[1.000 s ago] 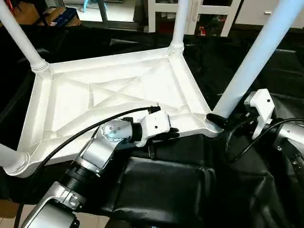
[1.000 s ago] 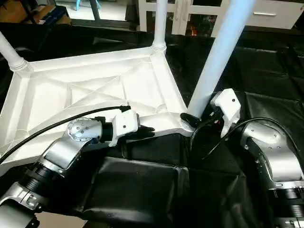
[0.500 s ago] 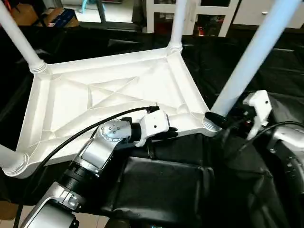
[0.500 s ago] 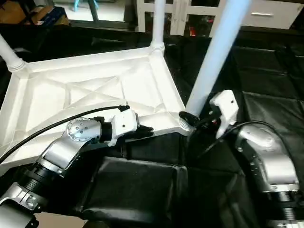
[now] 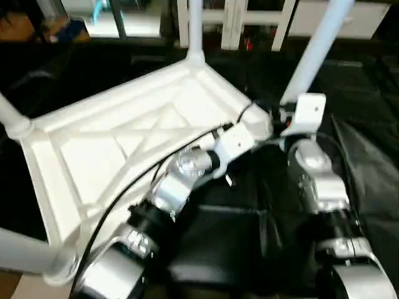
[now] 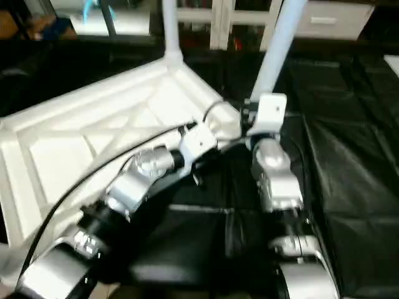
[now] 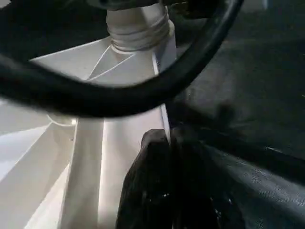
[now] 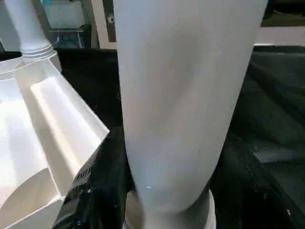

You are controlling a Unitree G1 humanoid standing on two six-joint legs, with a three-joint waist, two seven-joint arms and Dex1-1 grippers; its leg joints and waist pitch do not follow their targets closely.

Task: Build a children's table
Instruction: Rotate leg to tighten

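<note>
Two grippers engaged: your left gripper (image 7: 167, 157) is pinched shut on the tabletop (image 5: 124, 143) rim; your right gripper (image 8: 157, 210) clasps the near-corner leg (image 8: 186, 95).

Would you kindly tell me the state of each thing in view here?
Table top: upside down, ribs up.
Near right leg: standing in its socket.
Other legs: standing in sockets.
Left hand: shut on table top's rim.
Right hand: closed around near right leg.

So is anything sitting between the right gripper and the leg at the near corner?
Nothing visible does. The right gripper is already around the leg just above its corner socket, one black finger flanking the tube.
</note>
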